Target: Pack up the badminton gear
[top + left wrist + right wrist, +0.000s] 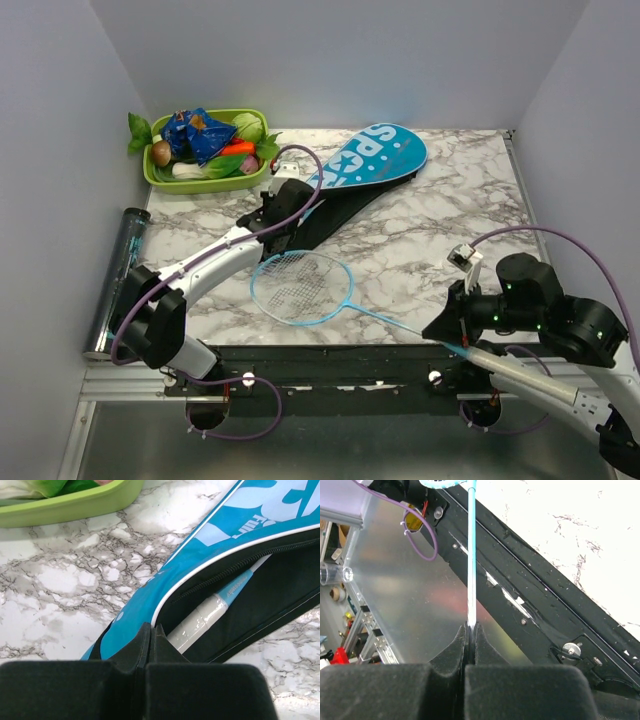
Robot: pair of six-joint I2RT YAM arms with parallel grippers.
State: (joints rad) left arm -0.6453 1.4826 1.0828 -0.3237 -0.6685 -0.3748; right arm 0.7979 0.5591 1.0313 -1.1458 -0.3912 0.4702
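Matte black right gripper [470,628] pinches a thin, oval-headed light-blue racket [300,288]

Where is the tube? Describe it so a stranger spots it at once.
Start at the marble table and follow its left edge, by the wall. Just nearer than the green tray a tube lies lengthwise along that edge. It is the only dark, round cylinder; the cover and racket to its right are flat and blue.
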